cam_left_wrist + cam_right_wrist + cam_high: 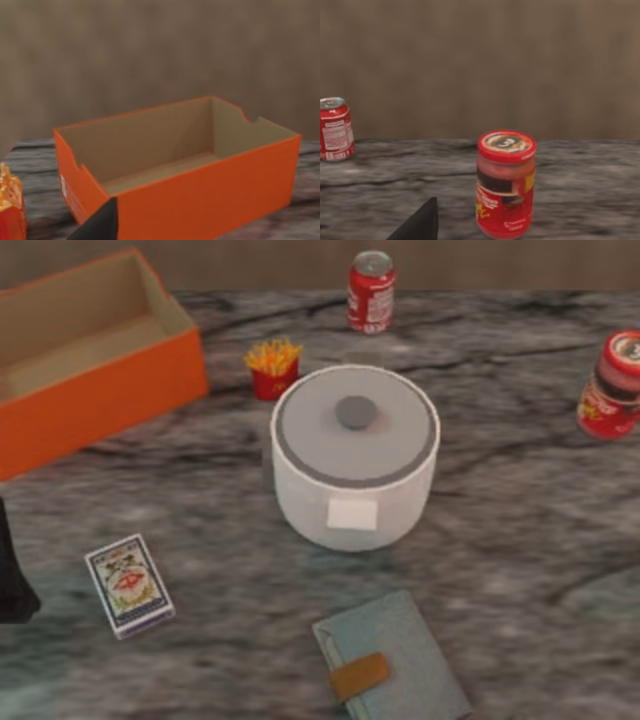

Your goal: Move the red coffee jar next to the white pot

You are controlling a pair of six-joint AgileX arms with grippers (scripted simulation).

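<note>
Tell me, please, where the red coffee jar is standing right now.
In the top view the red coffee jar stands upright at the table's right edge, well apart from the white pot, with the soda can farther back.

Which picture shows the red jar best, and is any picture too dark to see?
No view is dark. The right wrist view shows the red coffee jar whole and upright, close up; the top view catches it at the table's right edge, with the white pot evenly lit at centre.

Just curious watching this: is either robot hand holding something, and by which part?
Nothing is held. The red coffee jar stands free on the table, away from the white pot.
</note>
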